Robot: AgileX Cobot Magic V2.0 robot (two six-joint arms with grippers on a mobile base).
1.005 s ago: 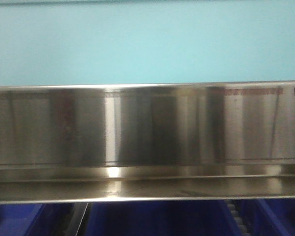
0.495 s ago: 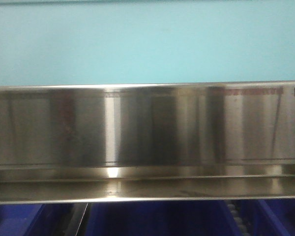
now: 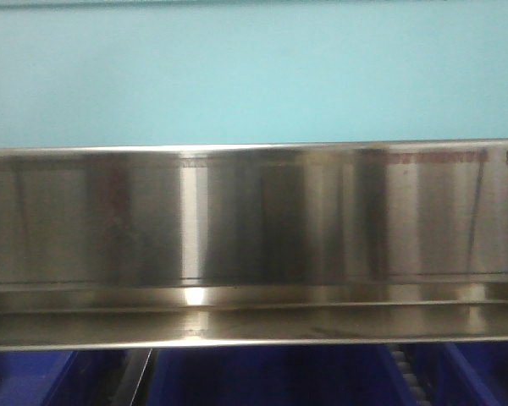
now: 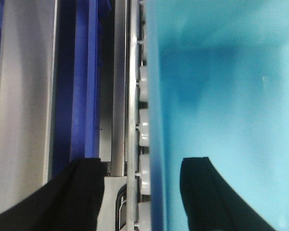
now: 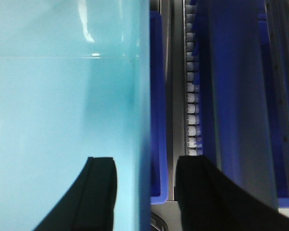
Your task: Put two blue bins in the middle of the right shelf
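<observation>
Where the front-facing view looks straight ahead, a plain wall of a large pale sky-blue plastic bin point(image 3: 254, 72) fills the upper part, its lower edge hidden behind the wide brushed stainless-steel front rail point(image 3: 254, 220) of the shelf level, which runs across the whole width. Whether this is one tub or two nested cannot be told. Below the rail show dark blue plastic bins point(image 3: 262, 376) and a strip of a white roller track point(image 3: 406, 376); neither gripper appears here. From the left wrist view, the pale sky-blue plastic bin point(image 4: 231, 96) takes the right half, with its edge just beside the white roller track point(image 4: 144, 130), a metal bar and a dark blue plastic bin point(image 4: 79, 86). The left gripper point(image 4: 142, 163) straddles that edge: one black finger point(image 4: 207, 192) lies over the pale surface, the other point(image 4: 72, 197) over the metal side, jaws partly apart, and whether the pads press the wall cannot be told. From the right wrist view, the pale sky-blue plastic bin point(image 5: 62, 96) takes the left half, touching or just beside a dark blue plastic bin point(image 5: 156, 96), then the white roller track point(image 5: 191, 96). The right gripper point(image 5: 148, 163) likewise straddles the pale edge, jaws partly apart, with contact not visible.
</observation>
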